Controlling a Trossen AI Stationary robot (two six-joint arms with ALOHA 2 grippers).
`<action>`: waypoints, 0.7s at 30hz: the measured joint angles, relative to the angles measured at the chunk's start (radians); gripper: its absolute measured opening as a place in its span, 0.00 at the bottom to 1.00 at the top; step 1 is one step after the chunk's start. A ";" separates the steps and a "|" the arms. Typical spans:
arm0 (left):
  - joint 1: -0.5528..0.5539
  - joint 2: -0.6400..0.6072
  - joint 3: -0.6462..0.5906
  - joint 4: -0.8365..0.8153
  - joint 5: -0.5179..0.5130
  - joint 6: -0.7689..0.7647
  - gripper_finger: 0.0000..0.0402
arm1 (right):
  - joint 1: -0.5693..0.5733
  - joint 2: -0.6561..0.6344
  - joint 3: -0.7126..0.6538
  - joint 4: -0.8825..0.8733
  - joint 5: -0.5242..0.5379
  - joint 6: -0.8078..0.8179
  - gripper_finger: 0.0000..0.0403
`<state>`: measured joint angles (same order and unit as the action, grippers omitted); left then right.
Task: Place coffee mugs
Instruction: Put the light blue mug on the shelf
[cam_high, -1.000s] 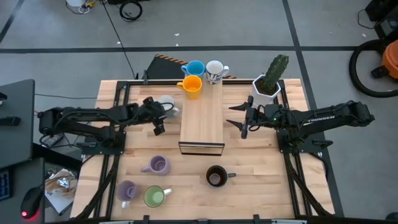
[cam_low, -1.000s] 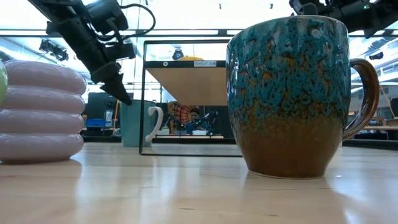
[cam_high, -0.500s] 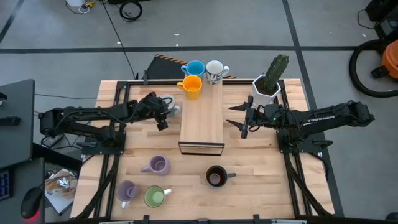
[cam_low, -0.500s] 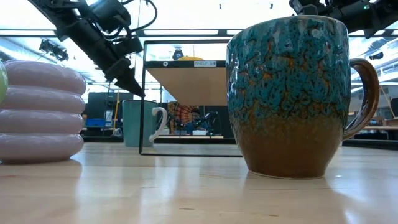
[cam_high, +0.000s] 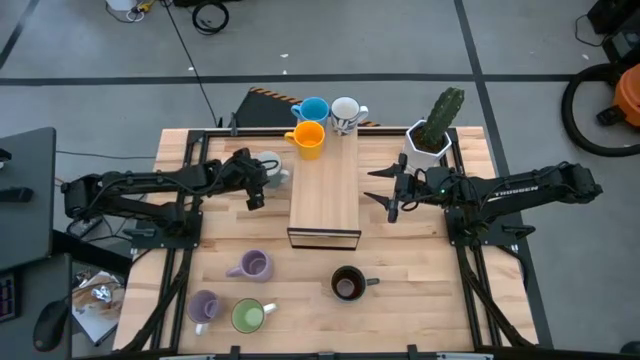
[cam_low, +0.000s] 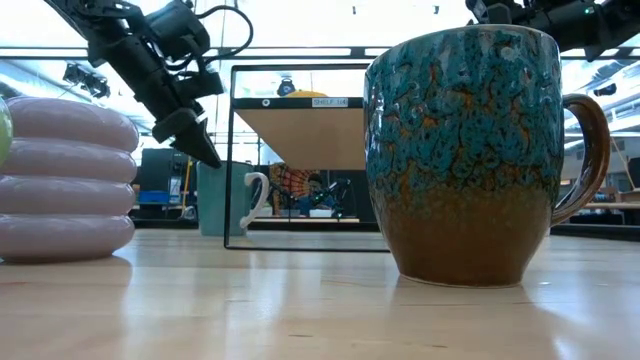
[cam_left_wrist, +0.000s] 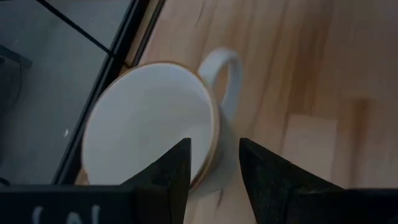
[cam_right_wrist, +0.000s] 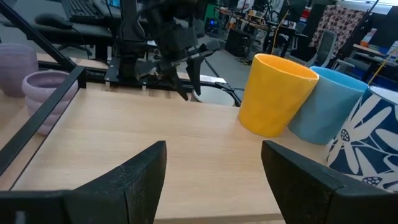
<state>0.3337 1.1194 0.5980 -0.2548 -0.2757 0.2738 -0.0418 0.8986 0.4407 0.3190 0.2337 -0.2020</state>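
Note:
In the high view my left gripper (cam_high: 254, 197) hovers open at the near side of a white mug (cam_high: 268, 168), which stands on the table left of the wooden shelf (cam_high: 325, 195). In the left wrist view its fingers (cam_left_wrist: 214, 171) stand either side of the mug's rim (cam_left_wrist: 213, 140) beside the handle. The low view shows the fingertip (cam_low: 203, 152) just above the mug (cam_low: 222, 198). My right gripper (cam_high: 391, 195) waits open to the right of the shelf. Orange (cam_high: 308, 138), light blue (cam_high: 313, 109) and patterned white (cam_high: 345, 113) mugs stand at the shelf's far end.
Near the table's front edge stand two lavender mugs (cam_high: 252, 265) (cam_high: 203, 306), a green mug (cam_high: 247, 317) and a dark brown mug (cam_high: 347, 284). A cactus in a white pot (cam_high: 430, 135) stands just beyond my right arm. Black frame rails run along the table's left and right sides.
My left gripper has moved a little toward the table's far edge, closer to the white mug. It swung toward the shelf and then came back left, staying open. The right arm has kept still.

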 joint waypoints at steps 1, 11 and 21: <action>0.008 0.000 0.000 0.000 0.007 0.010 0.35 | 0.000 0.000 0.000 0.000 0.000 0.000 0.67; 0.103 0.000 0.022 -0.046 0.145 0.035 0.35 | 0.000 0.000 0.000 0.003 0.000 0.000 0.67; 0.130 0.062 0.138 -0.172 0.195 0.110 0.35 | 0.000 0.000 0.000 0.009 0.000 0.000 0.67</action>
<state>0.4633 1.1818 0.7358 -0.4267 -0.0810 0.3836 -0.0418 0.8986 0.4408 0.3283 0.2336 -0.2016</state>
